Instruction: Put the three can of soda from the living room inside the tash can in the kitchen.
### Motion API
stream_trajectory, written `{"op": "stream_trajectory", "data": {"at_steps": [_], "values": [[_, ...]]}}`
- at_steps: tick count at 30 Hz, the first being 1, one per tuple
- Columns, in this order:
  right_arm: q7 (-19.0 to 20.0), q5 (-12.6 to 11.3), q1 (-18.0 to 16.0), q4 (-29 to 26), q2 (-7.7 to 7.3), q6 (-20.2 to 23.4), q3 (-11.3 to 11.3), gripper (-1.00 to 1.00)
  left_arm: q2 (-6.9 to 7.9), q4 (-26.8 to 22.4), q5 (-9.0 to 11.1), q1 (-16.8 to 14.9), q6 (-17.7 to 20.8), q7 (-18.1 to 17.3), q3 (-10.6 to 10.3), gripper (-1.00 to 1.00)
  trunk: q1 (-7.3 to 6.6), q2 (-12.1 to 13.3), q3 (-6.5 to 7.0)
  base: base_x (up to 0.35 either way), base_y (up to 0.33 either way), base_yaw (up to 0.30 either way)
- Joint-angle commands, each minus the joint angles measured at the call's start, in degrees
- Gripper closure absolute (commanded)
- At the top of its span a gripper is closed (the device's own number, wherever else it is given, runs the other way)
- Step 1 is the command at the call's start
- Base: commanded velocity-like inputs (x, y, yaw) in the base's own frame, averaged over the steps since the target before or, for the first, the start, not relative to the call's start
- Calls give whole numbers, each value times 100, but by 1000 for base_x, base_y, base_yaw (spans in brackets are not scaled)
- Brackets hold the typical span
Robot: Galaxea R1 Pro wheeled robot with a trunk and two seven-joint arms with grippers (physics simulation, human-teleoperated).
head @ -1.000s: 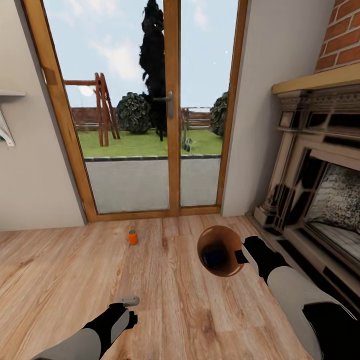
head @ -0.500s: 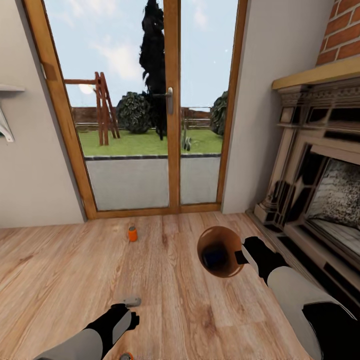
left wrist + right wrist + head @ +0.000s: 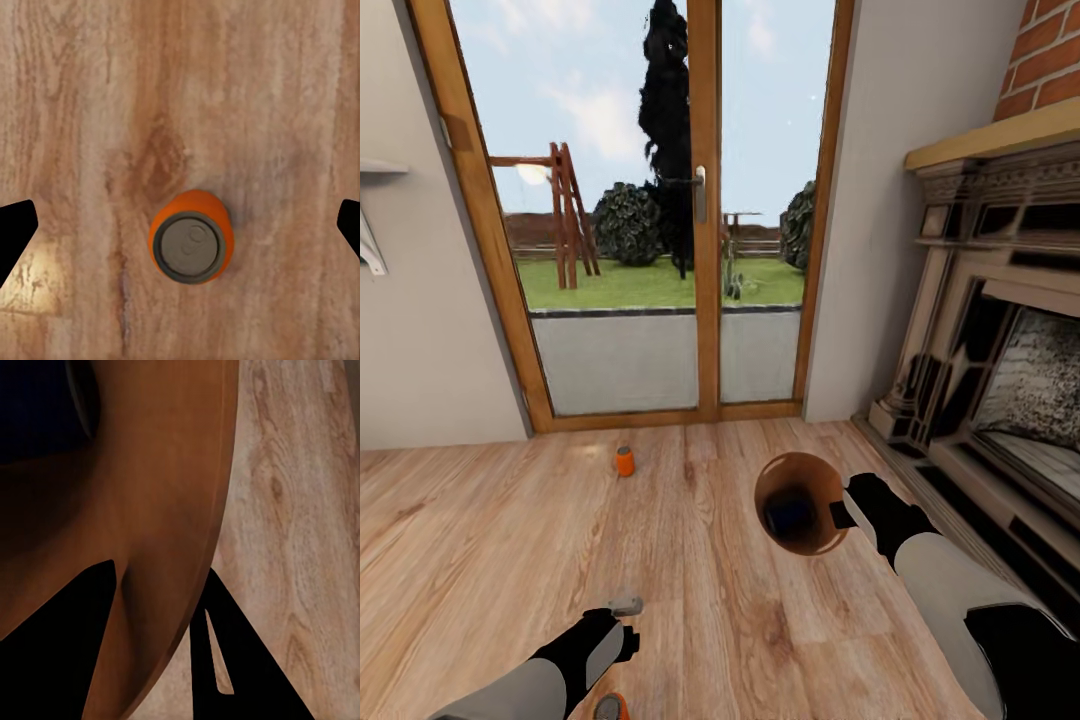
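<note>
The left pincer (image 3: 622, 606) hung over the wood-plank floor (image 3: 480, 540), its dark fingertips (image 3: 15, 232) spread wide and pinching nothing. In the left wrist view an orange soda can (image 3: 191, 236) stood upright on the planks between those tips, touching neither: a smooth round cylinder with a dull grey lid, beside a dark knot in the grain. In the head view that can showed only as an orange sliver just behind the left wrist.

A second orange soda can (image 3: 624, 461) stood upright well ahead of the left pincer, near the wood-framed glass doors (image 3: 660, 210).

The right pincer (image 3: 842, 513) was pressed on the rim of the trash can (image 3: 800, 500), one black finger (image 3: 60, 637) against the smooth orange-brown inside of the wall and the other outside it. The round bin was held tipped, its mouth toward the camera. A dark shape lay deep in its bottom, possibly a can, though too shadowed to tell.

Beyond the right arm stood the carved stone fireplace (image 3: 990, 340) under red brick.
</note>
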Motion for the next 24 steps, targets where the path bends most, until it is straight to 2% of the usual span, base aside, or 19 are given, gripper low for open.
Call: {"op": "stream_trajectory", "data": {"at_steps": [1, 17, 20, 24], "values": [[1, 0, -5, -9, 2, -2, -7, 100, 0, 1, -1, 0, -1, 0, -1, -100, 22, -42, -17, 0, 0, 0], [0, 25, -26, -22, 0, 4, 1, 100, -8, 1, -1, 0, -1, -1, -1, -100, 81, -100, -368, 0, 0, 0], [-107, 28, -215, -26, -1, 26, 1, 100, -13, 1, -1, 0, -1, 0, -1, -100, 89, -104, -434, 0, 0, 0], [-267, 43, -478, -42, 0, 362, 1, 100, -13, 1, -1, 0, -1, 0, -1, -100, 99, -110, -523, 0, 0, 0]]}}
